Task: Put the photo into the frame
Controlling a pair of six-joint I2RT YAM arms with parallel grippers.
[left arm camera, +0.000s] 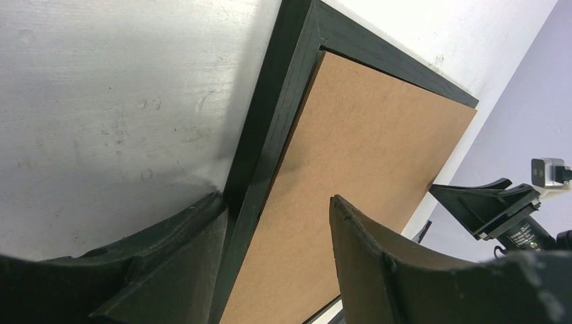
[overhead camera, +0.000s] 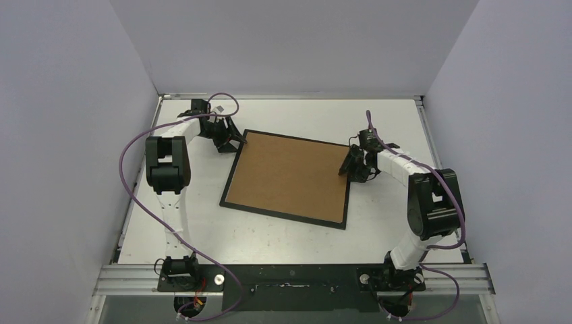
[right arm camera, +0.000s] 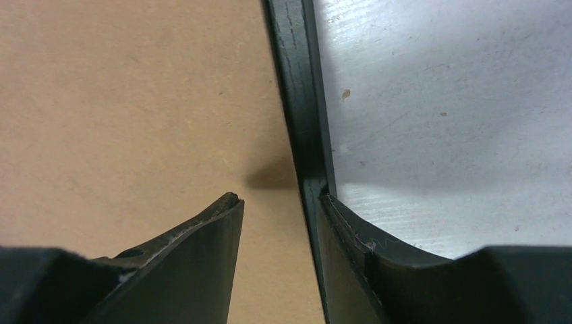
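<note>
The thin black frame [overhead camera: 233,170] lies flat on the white table, with a brown cardboard backing [overhead camera: 290,177] filling it. The photo is hidden. My left gripper [overhead camera: 231,143] is at the frame's far left corner. In the left wrist view it [left arm camera: 275,200] stands open astride the black rail [left arm camera: 270,135], one finger outside on the table, the other over the backing [left arm camera: 364,155]. My right gripper [overhead camera: 351,165] is at the frame's right edge. It [right arm camera: 278,197] is open too, straddling the rail [right arm camera: 297,88], with one finger above the backing [right arm camera: 135,101].
White walls close in the table on the left, back and right. A metal rail [overhead camera: 290,278] with both arm bases runs along the near edge. The right gripper's fingers [left arm camera: 489,202] show past the frame's far edge in the left wrist view.
</note>
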